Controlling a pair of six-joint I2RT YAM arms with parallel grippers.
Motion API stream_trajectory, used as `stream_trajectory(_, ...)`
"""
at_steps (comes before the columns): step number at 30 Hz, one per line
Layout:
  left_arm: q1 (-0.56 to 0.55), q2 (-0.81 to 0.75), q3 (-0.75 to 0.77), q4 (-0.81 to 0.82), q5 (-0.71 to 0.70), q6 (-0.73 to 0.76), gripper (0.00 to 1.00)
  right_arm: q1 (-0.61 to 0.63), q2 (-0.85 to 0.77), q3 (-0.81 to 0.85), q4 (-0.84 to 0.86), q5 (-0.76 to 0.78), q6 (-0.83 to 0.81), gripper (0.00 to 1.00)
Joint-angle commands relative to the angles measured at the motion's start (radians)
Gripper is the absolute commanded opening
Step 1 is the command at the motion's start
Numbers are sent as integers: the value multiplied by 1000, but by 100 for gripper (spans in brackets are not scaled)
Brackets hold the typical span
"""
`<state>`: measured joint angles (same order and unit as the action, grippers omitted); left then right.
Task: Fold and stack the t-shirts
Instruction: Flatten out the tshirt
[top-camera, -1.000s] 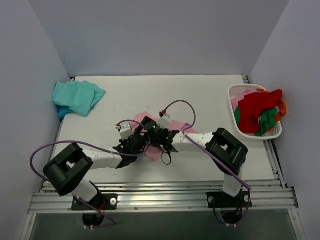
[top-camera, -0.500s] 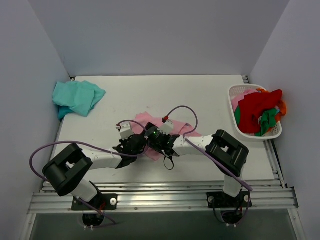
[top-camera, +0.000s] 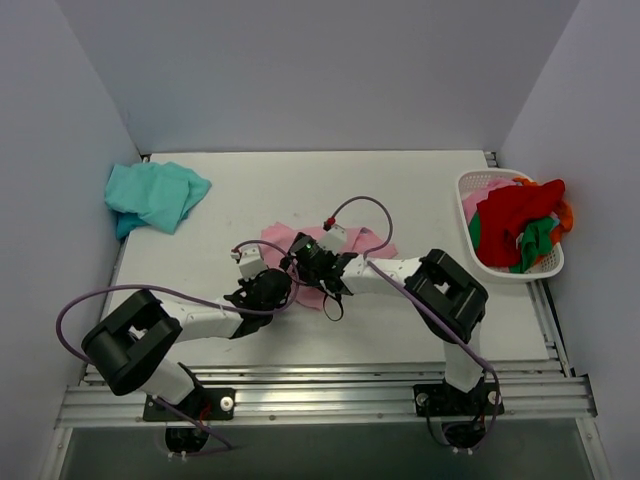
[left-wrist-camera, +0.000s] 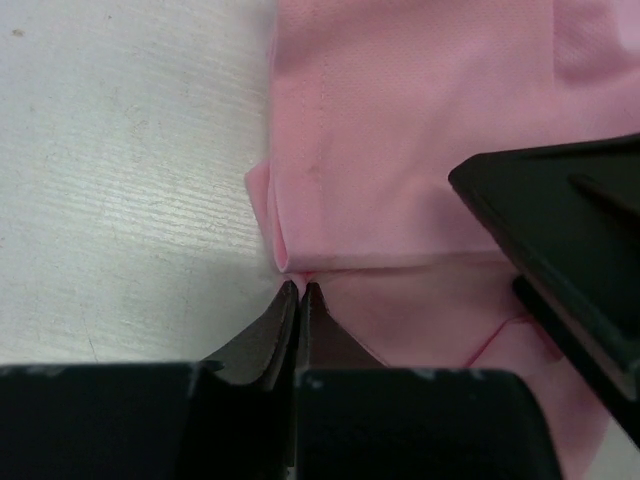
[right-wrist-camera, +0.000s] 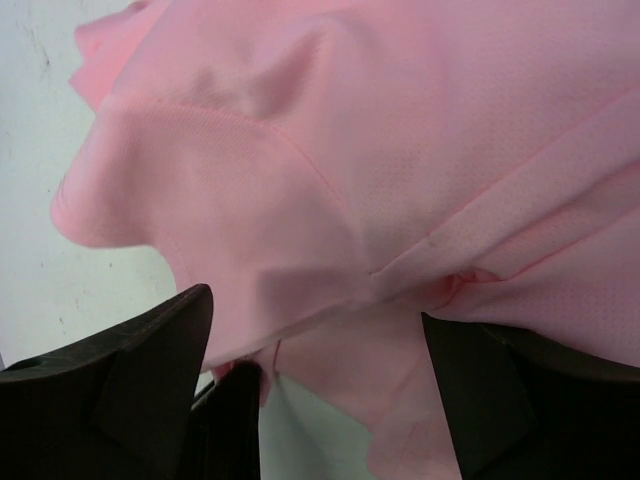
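Pink t-shirt (left-wrist-camera: 400, 150) — largely hidden overhead — pinched in left gripper (left-wrist-camera: 300, 290), right gripper (right-wrist-camera: 315, 312) spread open.

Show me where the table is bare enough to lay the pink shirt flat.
Bare: the far middle of the table, between the teal shirt and the basket, and the near-right corner in front of the basket. Crowded: the centre, where the left gripper and right gripper meet on the pink shirt.
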<state>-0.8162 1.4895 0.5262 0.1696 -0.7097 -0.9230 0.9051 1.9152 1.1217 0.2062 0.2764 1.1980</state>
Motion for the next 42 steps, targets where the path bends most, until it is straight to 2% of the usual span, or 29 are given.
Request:
stream_trajectory(1,2,-26,-8,21,0,0,2,-23,28,41,-71,1,-40,78)
stream_trajectory(4,0,-31,-12,22,-2,0,2,-26,31,55,-62,-5,-51,69)
stream_trajectory(6,2,-29,-15,25,-2,1,2,-31,36,62,-60,-11,-52,66)
stream_trajectory(7,0,-26,-15,28,-2,0,2,-31,38,72,-60,-13,-55,61)
stream_trajectory(10,0,-18,-12,33,1,0,2,-37,41,84,-59,-26,-64,57)
stream_trajectory(21,0,-2,-14,51,7,-2,2,-34,90,203,-88,-54,-83,53)
stream_trajectory(25,2,-8,-15,50,6,3,2,-21,125,227,-84,-68,-77,48)
stream_trajectory(28,2,-15,-20,47,3,6,2,-21,145,233,-73,-85,-75,36)
stream_trajectory(32,0,-23,-28,45,-2,4,2,-21,151,228,-73,-88,-77,35)
stream_trajectory(33,2,-25,-29,45,-4,4,2,-23,151,228,-73,-88,-77,28)
stream_trajectory(34,2,-23,-31,48,-5,4,2,-25,148,215,-59,-95,-84,2)
stream_trajectory(42,0,-31,-28,35,-19,10,2,-29,84,182,-77,-60,-98,0)
